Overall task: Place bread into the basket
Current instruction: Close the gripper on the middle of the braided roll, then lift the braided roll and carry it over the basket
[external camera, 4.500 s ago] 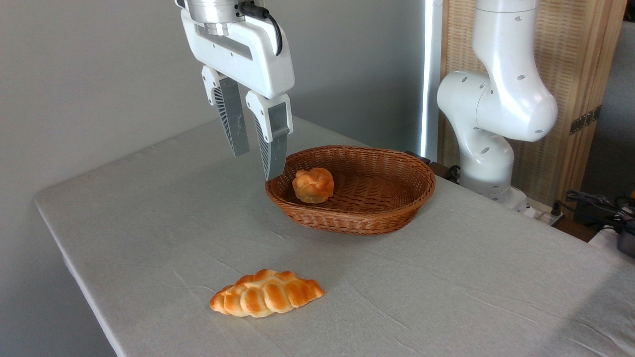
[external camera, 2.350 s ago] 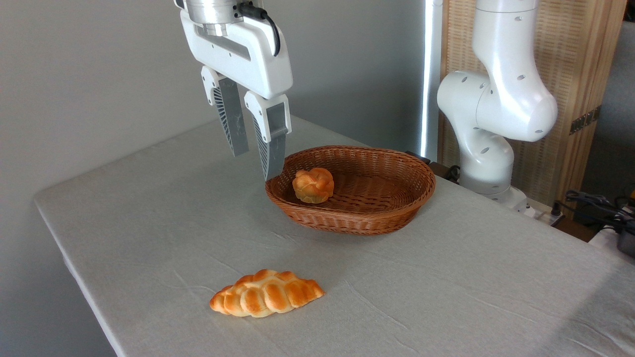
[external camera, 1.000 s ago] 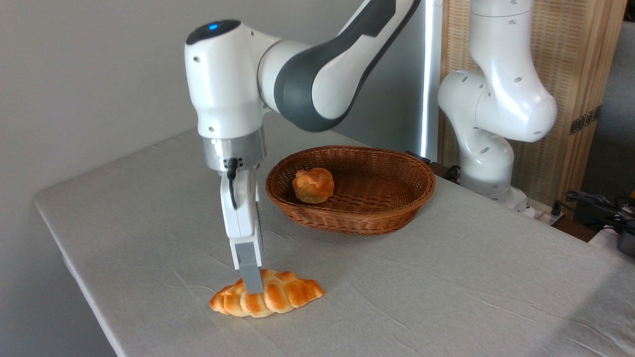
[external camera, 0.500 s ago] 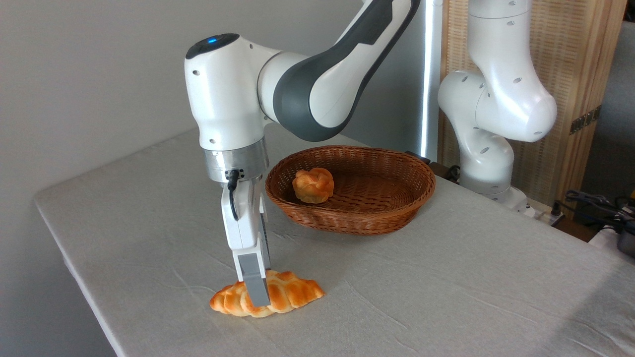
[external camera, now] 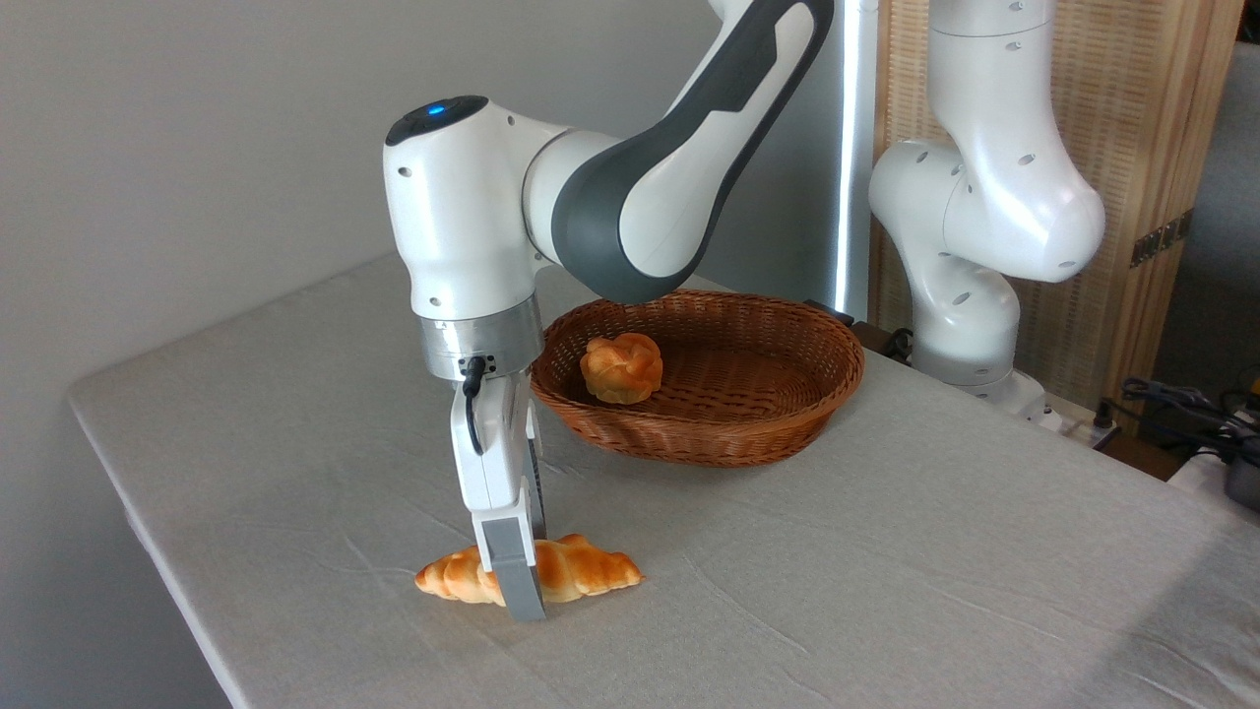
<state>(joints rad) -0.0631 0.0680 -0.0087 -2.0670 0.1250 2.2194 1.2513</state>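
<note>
While the end effector (external camera: 520, 599) straddles the bread (external camera: 581, 571) at mid-length on the worktop (external camera: 886, 551) — best balance point — its grip can't be judged. Basket (external camera: 787, 414) waits behind it.

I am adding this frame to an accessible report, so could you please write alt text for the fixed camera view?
A white robot arm's gripper reaches straight down over the middle of a braided bread lying on a grey table, its near finger in front of the loaf. Behind, an oval wicker basket holds a small round roll.
</note>
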